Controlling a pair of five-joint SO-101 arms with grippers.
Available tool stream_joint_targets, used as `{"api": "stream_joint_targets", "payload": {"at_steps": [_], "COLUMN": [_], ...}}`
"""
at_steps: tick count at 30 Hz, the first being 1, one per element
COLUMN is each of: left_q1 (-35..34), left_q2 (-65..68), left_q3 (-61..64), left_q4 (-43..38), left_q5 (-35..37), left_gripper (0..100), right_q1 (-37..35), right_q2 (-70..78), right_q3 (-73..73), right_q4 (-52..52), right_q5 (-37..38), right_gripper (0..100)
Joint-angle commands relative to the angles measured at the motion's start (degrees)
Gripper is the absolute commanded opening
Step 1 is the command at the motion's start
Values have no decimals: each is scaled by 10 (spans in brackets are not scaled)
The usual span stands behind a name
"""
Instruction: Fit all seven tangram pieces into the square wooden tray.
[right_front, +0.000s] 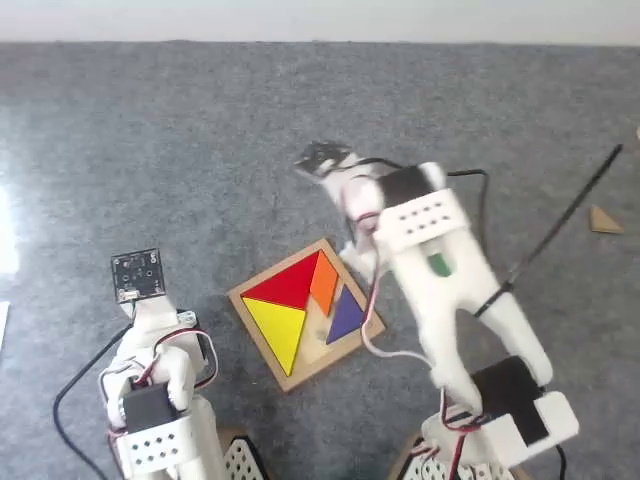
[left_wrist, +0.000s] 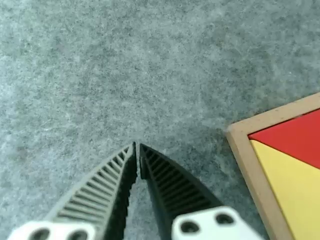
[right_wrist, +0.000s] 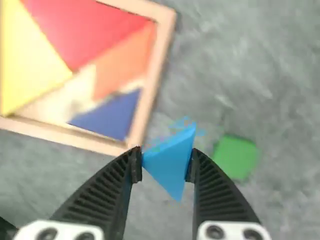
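The right claw (right_wrist: 163, 155) squeezes a blue triangle (right_wrist: 170, 160) beside the tray (right_front: 279, 270), at its 2 o'clock. A green piece (right_wrist: 235, 157) lies near. From above, the arm hides the triangle and part of the green piece. The left claw (left_wrist: 137, 147) is closed on nothing, at the tray's 9 o'clock.

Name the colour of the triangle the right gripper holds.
Blue triangle, clearest in the right wrist view.
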Motion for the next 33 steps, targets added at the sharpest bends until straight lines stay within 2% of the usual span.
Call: {"api": "stream_joint_targets", "payload": {"at_steps": [1, 6, 11, 20, 33], "left_q1": [-2, -2, -2, -2, -2], "left_q2": [-11, -11, -11, -11, -11], "left_q3": [-4, -4, -4, -4, -4], "left_q4": [4, 4, 4, 4, 4], "left_q5": [-3, -3, -3, -3, -3], "left_gripper": [13, 13, 13, 13, 13], "right_q1": [-40, -79, -120, -124, -160], "right_q2": [-30, -14, 66, 160, 166], "right_q3": [-4, -4, -5, -6, -3], "right_q4": [-22, -49, -89, -113, -109], "right_q5": [-46, -107, -160, -248, -295], "right_gripper": [101, 101, 101, 101, 101]}}
